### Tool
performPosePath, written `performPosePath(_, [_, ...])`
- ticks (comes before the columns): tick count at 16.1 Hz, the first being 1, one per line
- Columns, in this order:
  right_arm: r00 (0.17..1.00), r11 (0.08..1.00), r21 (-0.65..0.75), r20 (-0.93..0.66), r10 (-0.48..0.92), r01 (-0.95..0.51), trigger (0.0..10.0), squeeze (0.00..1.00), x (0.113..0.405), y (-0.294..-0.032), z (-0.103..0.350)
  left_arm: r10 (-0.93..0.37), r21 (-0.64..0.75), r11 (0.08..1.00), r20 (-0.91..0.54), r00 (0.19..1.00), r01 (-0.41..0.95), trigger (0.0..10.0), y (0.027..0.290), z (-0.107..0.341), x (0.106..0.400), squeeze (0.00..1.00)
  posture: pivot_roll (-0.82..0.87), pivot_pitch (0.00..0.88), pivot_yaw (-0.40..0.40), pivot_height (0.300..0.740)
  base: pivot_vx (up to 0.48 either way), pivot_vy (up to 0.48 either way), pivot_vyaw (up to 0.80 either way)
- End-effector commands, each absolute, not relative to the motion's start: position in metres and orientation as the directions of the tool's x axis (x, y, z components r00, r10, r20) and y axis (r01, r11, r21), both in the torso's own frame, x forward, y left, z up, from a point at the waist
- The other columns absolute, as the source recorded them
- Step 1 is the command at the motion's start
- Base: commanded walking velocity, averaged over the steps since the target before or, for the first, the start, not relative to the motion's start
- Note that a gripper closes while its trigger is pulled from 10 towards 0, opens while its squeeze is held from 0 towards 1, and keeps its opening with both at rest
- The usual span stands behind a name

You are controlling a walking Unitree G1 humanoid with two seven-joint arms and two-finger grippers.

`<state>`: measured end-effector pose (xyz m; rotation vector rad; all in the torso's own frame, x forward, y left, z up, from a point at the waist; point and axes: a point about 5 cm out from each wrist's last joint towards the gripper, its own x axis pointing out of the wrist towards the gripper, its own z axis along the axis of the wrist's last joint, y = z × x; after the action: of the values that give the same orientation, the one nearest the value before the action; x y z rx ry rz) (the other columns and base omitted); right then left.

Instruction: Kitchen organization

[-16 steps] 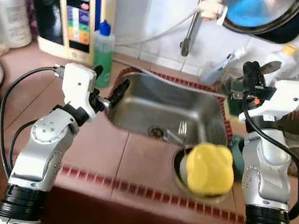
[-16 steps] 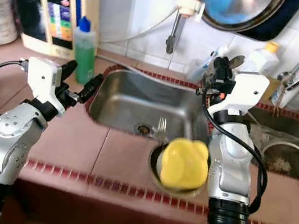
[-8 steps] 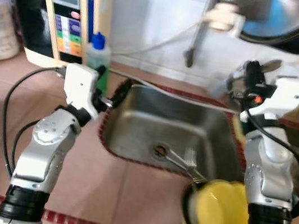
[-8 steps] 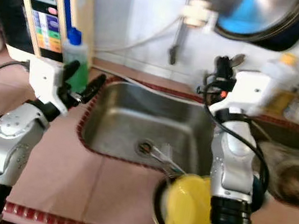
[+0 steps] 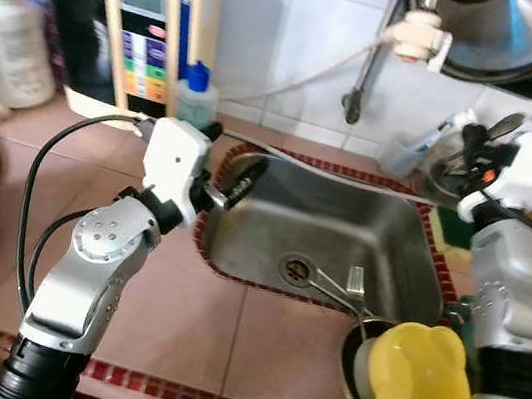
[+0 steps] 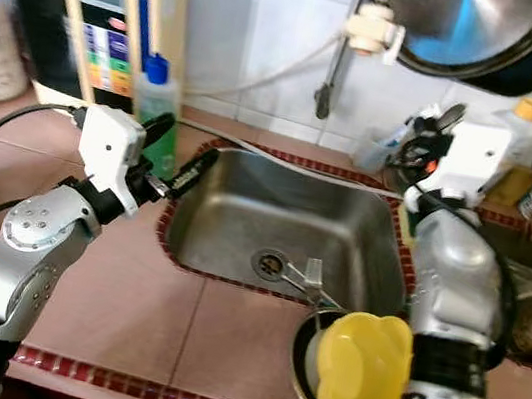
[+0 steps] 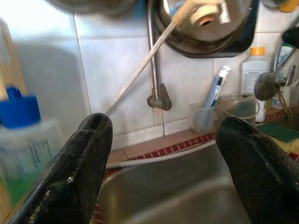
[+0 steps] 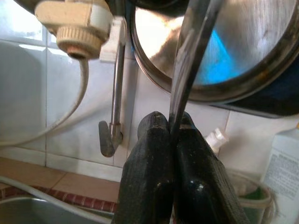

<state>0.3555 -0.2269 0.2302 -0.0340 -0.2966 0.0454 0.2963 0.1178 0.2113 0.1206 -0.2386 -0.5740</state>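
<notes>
Yellow bowl [image 5: 417, 377], steel-grey sink [image 5: 270, 236], pink-tiled counter [image 5: 255, 334].

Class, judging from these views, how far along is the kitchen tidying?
In hand: right gripper is shut on a metal utensil near the back wall. Left gripper hovers open over the sink. Left: fork, pan and yellow bowl remain at the sink edge.

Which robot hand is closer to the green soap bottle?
Left. The left gripper hovers right beside the bottle, at the sink's left edge. The right gripper is across the sink, pinching a spoon.
</notes>
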Motion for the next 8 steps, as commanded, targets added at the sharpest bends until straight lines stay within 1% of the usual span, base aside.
performPosePath(1, [0.957,0.999,-0.029,0.287,0.044,-0.038,10.0,0.0,0.357,-0.231,0.234,-0.575,0.185,0.816,0.162,0.802,0.547,10.0,0.114,0.21,0.294,0.0,0.02,0.0,-0.073,0.732,0.0,0.0,0.0])
performPosePath(6, [0.975,0.997,-0.041,0.21,0.075,-0.068,10.0,0.0,0.371,-0.239,0.231,-0.666,0.235,0.738,0.109,0.738,0.632,10.0,0.091,0.209,0.283,0.0,0.02,0.049,-0.054,0.732,0.0,0.0,0.0])
performPosePath(8, [0.979,0.997,-0.024,0.191,0.075,-0.072,10.0,0.0,0.375,-0.241,0.229,-0.678,0.231,0.725,0.074,0.732,0.648,10.0,0.084,0.203,0.28,0.0,0.02,0.07,-0.041,0.732,0.0,0.0,0.0])
